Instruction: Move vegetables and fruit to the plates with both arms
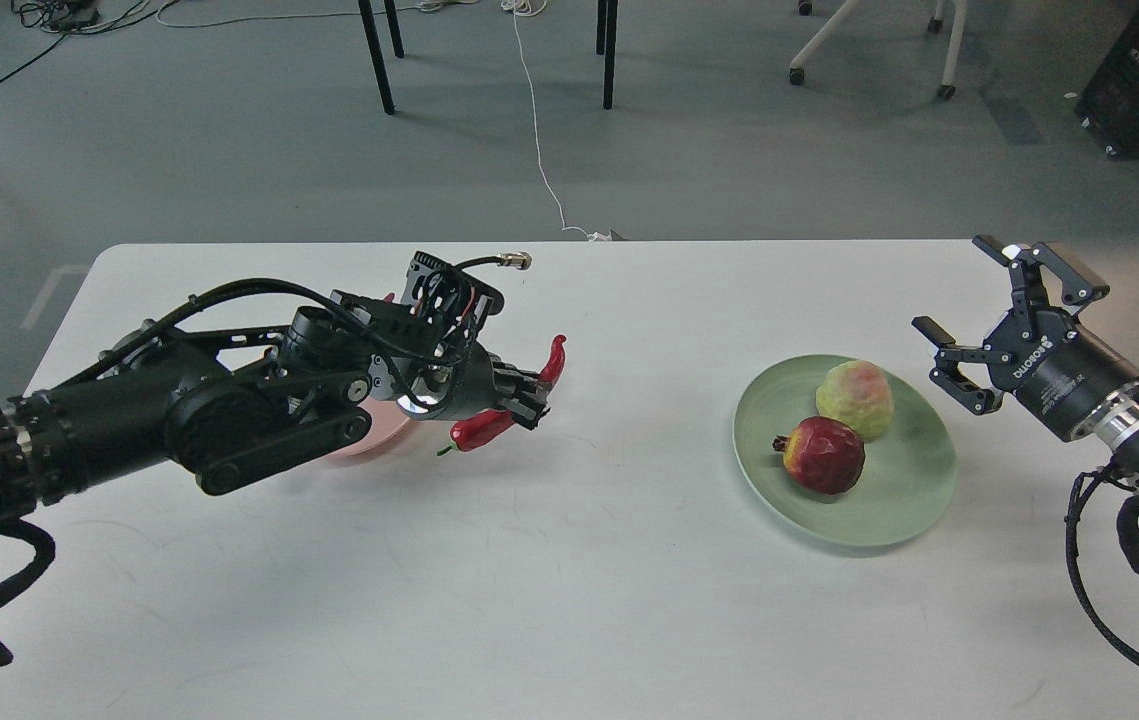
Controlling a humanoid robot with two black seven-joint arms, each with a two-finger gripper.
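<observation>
From the head view, a white table [569,560] fills the scene. On the left, the left gripper [529,395] is clenched around the red chili pepper [489,425], carrying it in the air just right of the pink plate [369,440], which is mostly hidden under the left arm [179,410]. The eggplant cannot be made out. On the right, the green plate [889,510] holds the yellow-green fruit [856,398] at its far side and the dark red fruit [824,455] nearer, the two touching. The right gripper [969,320] hangs just right of the green plate, fingers spread wide and holding nothing
</observation>
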